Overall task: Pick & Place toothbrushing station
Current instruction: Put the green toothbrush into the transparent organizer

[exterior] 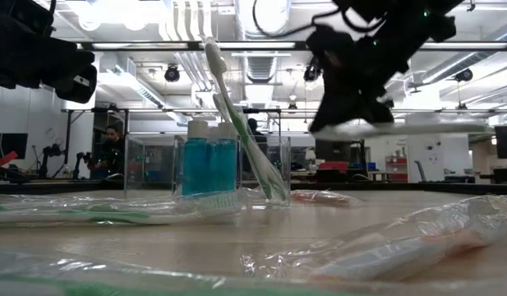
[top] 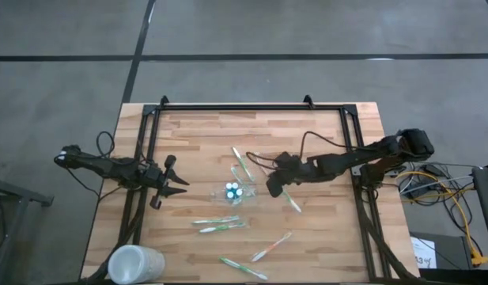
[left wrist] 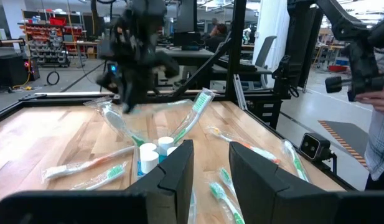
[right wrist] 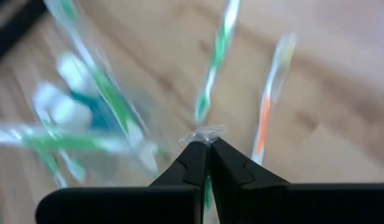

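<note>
Wooden table (top: pixel 196 158) fills frame centre. Right gripper (top: pixel 273 186), right of centre in the high view, is pinched tight on the clear wrapper of a packaged toothbrush (right wrist: pixel 204 134), lifted off the table, presumably for carrying to the holder. Left gripper (top: pixel 171 184), left of centre, waits with fingers apart, empty. Toothbrushing station (top: pixel 234 191) at centre: small clear holder, blue tubes and slanted green toothbrushes inside. Loose wrapped brushes lie around.

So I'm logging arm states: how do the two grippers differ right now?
The left gripper is open and empty; the right gripper is shut on a wrapped toothbrush. The left waits left of the holder; the right is just right of it. Both are dark and two-fingered.
</note>
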Robot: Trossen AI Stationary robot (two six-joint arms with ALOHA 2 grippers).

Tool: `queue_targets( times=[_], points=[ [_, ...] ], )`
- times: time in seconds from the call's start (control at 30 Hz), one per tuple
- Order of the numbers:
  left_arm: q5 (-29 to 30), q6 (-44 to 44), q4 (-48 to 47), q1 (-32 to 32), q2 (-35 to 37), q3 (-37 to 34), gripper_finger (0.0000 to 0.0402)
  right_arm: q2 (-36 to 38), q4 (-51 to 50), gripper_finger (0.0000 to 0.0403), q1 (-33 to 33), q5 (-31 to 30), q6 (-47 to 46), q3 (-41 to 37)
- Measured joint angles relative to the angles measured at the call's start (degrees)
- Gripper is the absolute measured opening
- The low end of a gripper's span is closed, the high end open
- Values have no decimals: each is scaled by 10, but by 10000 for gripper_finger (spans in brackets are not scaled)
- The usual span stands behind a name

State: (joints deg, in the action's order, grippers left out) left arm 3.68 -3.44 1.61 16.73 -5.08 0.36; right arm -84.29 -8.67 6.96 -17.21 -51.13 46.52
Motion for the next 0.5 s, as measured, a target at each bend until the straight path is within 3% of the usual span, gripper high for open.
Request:
queue_targets(
  times=[0.3, 0.5],
  points=[
    [0, 0, 0, 0, 0, 0, 108, 24, 147, 8, 0, -71, 115, -2],
    [0, 0, 0, 0, 0, 0, 108, 24, 310, 8, 0, -126, 195, -17]
  ],
)
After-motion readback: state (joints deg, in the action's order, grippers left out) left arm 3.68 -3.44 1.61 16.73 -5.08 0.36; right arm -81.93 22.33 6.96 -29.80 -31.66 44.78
